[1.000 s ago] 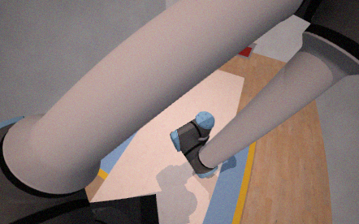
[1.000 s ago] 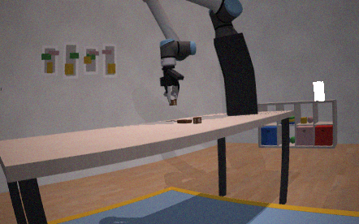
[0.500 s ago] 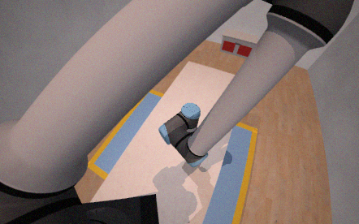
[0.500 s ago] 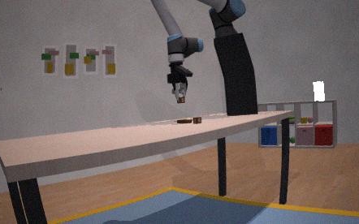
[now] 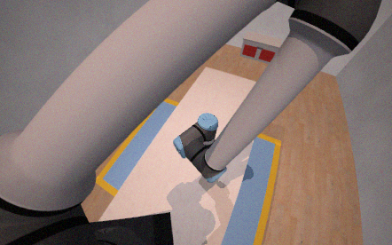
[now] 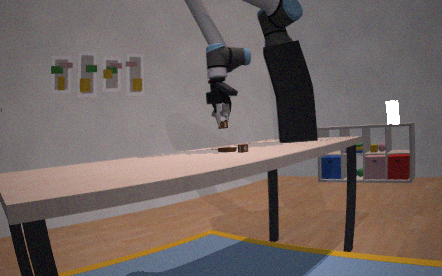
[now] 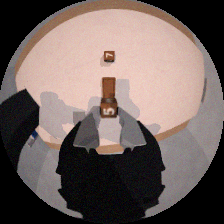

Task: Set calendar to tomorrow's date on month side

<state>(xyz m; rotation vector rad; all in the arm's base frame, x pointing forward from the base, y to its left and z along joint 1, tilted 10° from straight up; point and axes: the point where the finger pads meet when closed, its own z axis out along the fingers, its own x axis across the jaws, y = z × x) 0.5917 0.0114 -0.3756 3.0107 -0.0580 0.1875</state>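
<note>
- The gripper [image 7: 109, 119] was clamped on a cube [image 7: 108, 109] showing 5, lifted clear so it could be turned.
- Beneath and just ahead lay the tray [image 7: 108, 87]; beyond it, the other cube [image 7: 110, 55] sat on the table [image 7: 150, 75].

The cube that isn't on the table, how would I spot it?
Follow the arm down to the gripper above the table. The brown cube is pinched there, showing a 5. The other cube sits on the table beyond the tray, showing a 7.
</note>
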